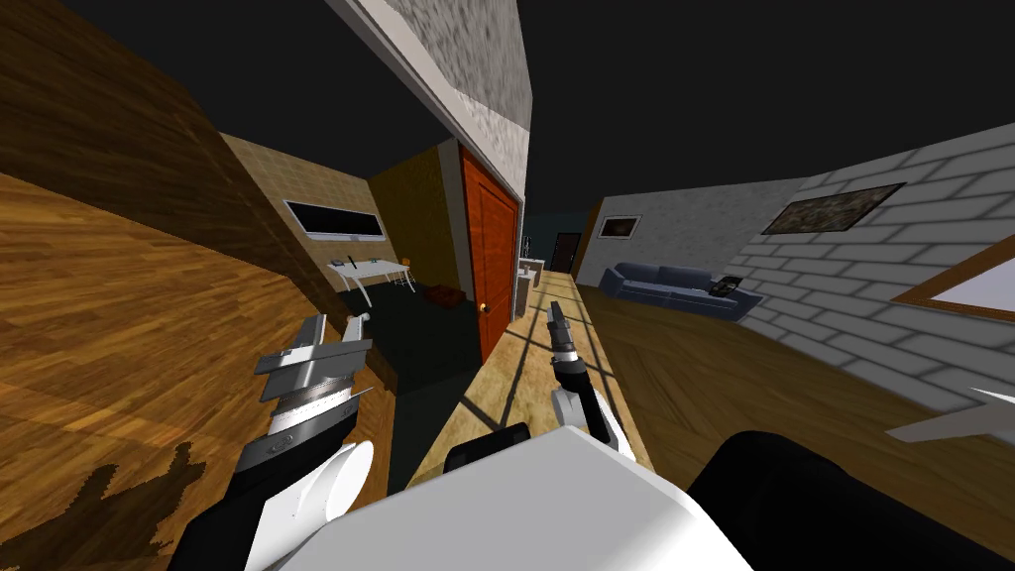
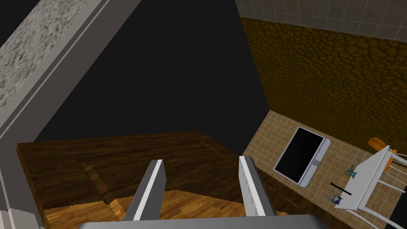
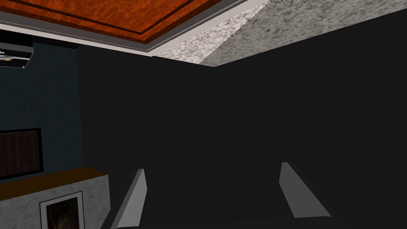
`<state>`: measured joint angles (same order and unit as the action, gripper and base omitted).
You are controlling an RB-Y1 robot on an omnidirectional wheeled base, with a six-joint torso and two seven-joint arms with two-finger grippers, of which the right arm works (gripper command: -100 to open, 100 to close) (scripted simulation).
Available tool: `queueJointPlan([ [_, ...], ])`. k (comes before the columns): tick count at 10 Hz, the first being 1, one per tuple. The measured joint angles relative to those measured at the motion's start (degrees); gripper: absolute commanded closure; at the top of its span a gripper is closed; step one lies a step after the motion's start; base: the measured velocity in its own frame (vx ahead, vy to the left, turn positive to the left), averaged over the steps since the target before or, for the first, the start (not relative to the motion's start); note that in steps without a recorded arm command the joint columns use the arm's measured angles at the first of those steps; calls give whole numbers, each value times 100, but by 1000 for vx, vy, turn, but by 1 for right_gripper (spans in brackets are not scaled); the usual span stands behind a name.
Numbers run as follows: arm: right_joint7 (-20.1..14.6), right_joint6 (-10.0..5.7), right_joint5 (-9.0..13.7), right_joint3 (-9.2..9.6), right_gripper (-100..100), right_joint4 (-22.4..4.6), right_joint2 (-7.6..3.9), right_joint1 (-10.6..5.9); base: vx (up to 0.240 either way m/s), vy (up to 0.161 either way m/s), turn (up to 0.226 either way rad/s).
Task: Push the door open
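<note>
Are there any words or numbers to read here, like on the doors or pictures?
None can be read.
The brown wooden door and the reddish door are plain.
The wall screen is black.
The framed picture on the far wall and the framed picture on the brick wall show dark blotches, no letters.
Things on the white table are too small to tell.
</note>
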<state>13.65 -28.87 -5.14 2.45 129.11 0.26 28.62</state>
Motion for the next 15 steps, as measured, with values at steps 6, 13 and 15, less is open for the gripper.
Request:
queueJointPlan([
  [6, 455, -266, -509, 107, -100, -913, -92, -355, 94, -36, -4],
  [13, 1080, -670, -1228, 212, -100, -2190, -237, -817, 100, -42, -5],
  [15, 1325, -810, -1486, 291, -100, -2594, -204, -983, 89, -46, -5],
])
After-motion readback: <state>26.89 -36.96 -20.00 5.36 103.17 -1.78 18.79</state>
